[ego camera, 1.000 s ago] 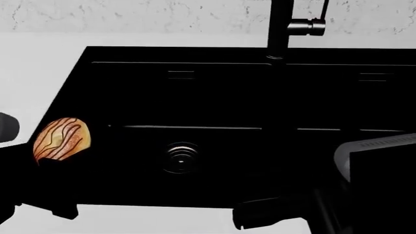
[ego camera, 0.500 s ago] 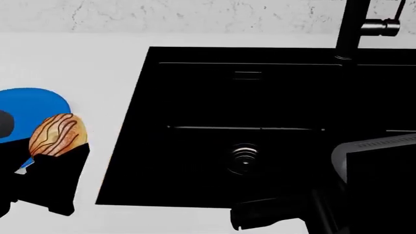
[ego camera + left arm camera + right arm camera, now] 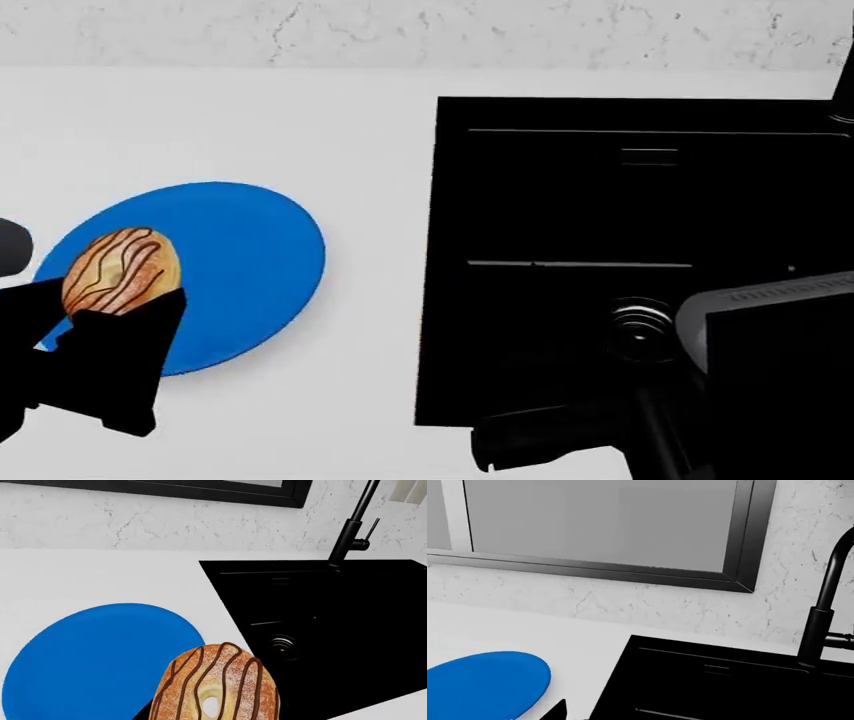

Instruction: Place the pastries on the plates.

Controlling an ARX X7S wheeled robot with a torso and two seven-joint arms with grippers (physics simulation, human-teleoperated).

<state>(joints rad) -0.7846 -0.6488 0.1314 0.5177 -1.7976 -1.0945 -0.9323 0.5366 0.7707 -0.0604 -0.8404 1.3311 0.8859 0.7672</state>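
In front of blue plate (image 3: 254, 270): striped bun (image 3: 123, 272) clamped in L gripper (image 3: 114, 305).

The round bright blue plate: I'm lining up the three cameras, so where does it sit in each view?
Head view: the round bright blue plate lies at left, partly behind the striped golden bun.
Left wrist view: lower left, behind the bun.
Right wrist view: bottom left corner, cut off.
Shared landmark: the black sink, which shows in all three.

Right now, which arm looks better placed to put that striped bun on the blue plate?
Left. Its pincer already holds the striped bun in front of the blue plate. The right arm sits by the black sink, away from the plate, and seems to carry nothing.
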